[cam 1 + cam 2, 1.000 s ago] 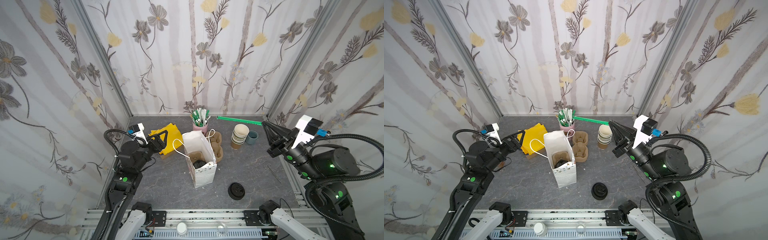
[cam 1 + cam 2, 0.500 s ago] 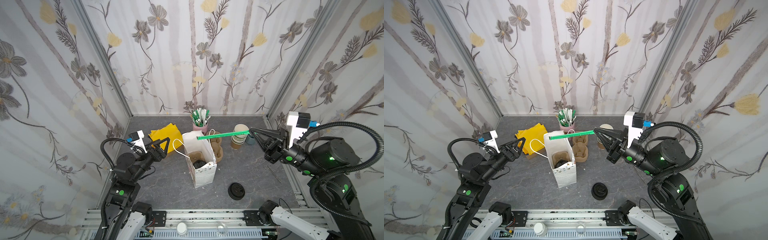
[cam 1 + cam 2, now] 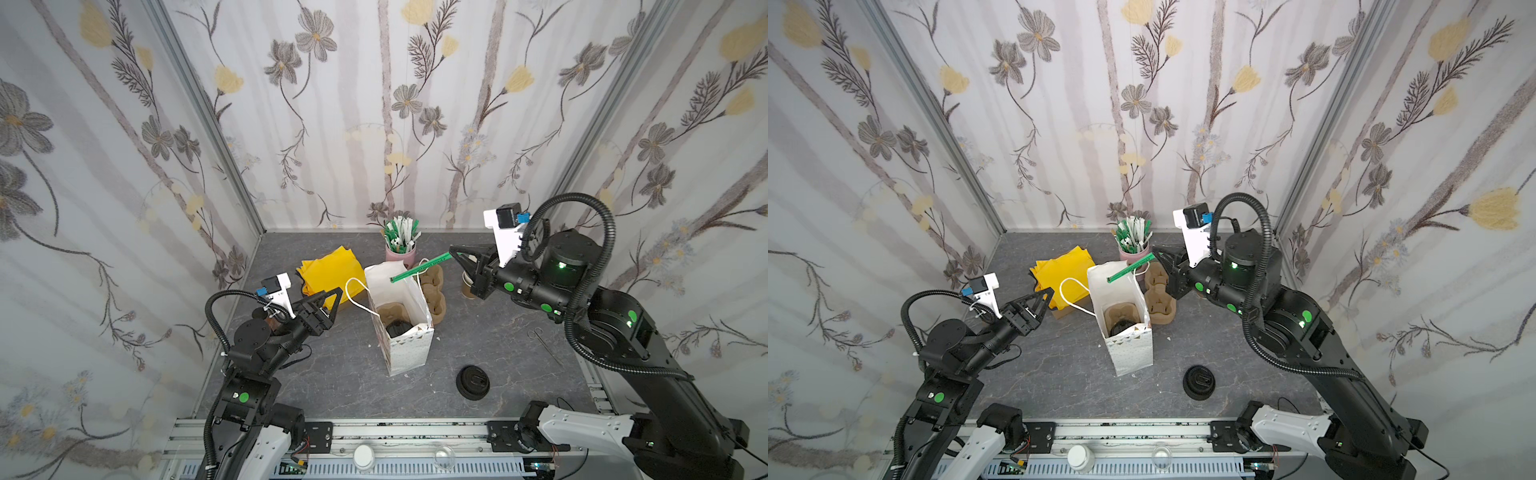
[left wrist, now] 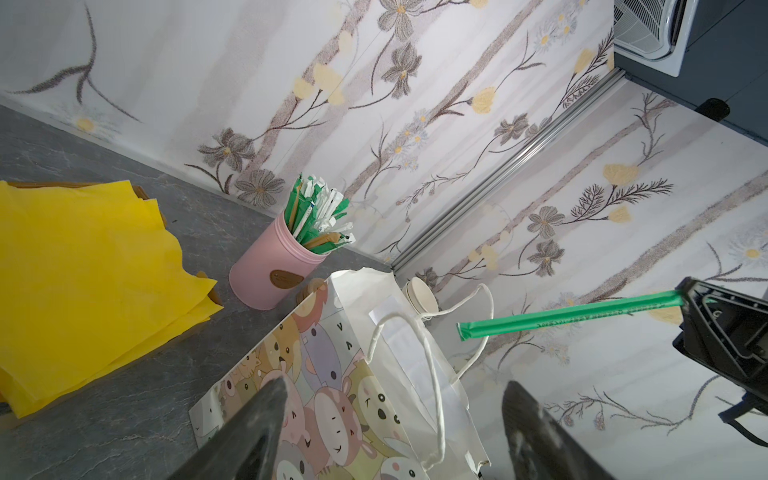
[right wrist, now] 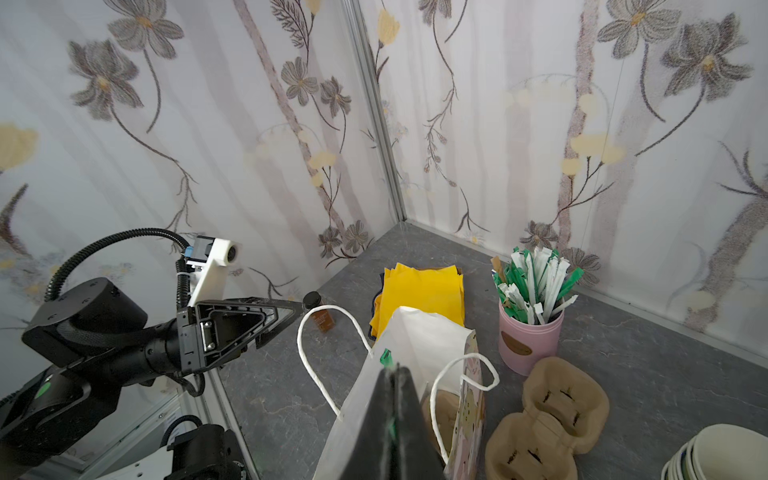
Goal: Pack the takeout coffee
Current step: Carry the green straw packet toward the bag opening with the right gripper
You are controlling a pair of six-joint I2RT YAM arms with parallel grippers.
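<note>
The takeout coffee (image 3: 398,329) (image 3: 1121,326) stands inside the white paper bag (image 3: 409,353) (image 3: 1130,353). Only its black lid shows, set in a brown carrier. My right gripper (image 3: 454,252) (image 3: 1156,251) (image 5: 395,370) is shut on a green wrapped straw (image 3: 419,268) (image 3: 1128,268) (image 4: 569,316). The straw slants down, with its free end over the bag's mouth. My left gripper (image 3: 332,299) (image 3: 1044,297) (image 4: 395,386) is open and holds nothing. It hovers left of the bag, close to the bag's looped handle (image 3: 356,291).
A pink pot of straws (image 3: 400,246) stands at the back. Yellow napkins (image 3: 328,270) lie to the bag's left. Empty cardboard carriers (image 3: 435,291) and stacked paper cups (image 5: 723,453) sit to its right. A black lid pile (image 3: 473,381) and a thin metal tool (image 3: 540,338) lie at the front right.
My right arm has swung left from the table's right side, carrying the green straw to above the bag. My left gripper has drawn back and dropped a little.
</note>
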